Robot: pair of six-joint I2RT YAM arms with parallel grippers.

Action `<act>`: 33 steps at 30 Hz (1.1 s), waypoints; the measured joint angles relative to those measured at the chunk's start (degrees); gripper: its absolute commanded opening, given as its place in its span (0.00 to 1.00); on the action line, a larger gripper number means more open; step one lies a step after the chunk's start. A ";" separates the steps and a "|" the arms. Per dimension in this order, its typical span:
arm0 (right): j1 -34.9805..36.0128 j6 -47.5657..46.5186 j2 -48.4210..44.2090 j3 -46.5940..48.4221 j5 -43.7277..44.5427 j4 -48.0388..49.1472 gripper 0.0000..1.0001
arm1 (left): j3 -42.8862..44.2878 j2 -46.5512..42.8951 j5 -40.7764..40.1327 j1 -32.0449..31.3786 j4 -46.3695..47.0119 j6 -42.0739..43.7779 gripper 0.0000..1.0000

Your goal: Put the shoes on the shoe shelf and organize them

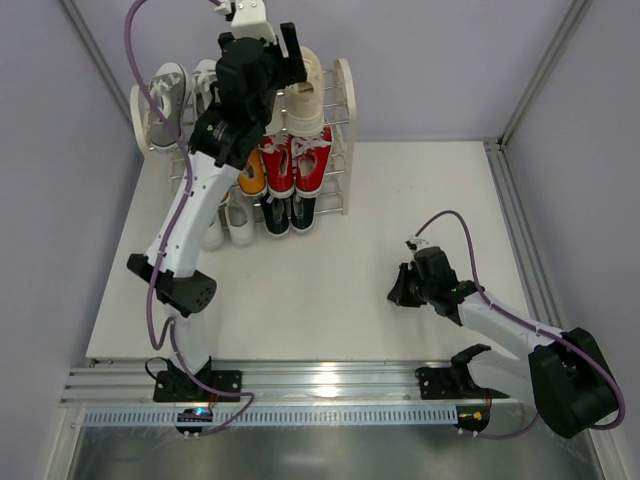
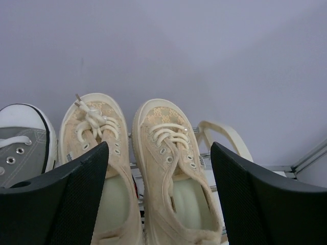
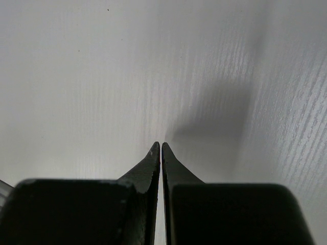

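Noted: woven patterned cloth, smooth rubber toe caps on cream sneakers (image 2: 171,153); shiny metal rods on shoe shelf (image 1: 347,140); matt white wood-grain table (image 3: 102,76); matt black, finely textured pads (image 2: 84,199) on left gripper (image 2: 159,148).

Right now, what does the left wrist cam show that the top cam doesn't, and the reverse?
Left wrist only: laces and insoles of the beige shoes, with the left gripper open, one finger on either side of the right-hand one. Top only: red shoes, an orange shoe and black shoes on lower tiers, plus the right gripper low near the table. Both: the beige shoes and a grey shoe on the shelf.
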 measured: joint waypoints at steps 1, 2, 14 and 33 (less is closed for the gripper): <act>0.00 -0.13 -0.02 0.00 -0.09 0.00 0.04 | -0.79 -1.07 0.35 0.00 0.22 0.00 0.80; 0.00 -0.33 -0.04 0.00 -0.17 0.00 0.04 | -2.32 -2.69 0.74 -0.24 0.61 0.04 0.82; -0.02 -3.32 -3.26 1.97 -1.70 0.85 0.81 | -58.31 -44.63 -1.27 -9.11 9.33 -2.21 1.00; -0.02 -3.89 -7.80 2.21 -2.10 0.61 0.85 | -99.16 -53.29 -19.30 -6.16 20.55 -7.74 0.99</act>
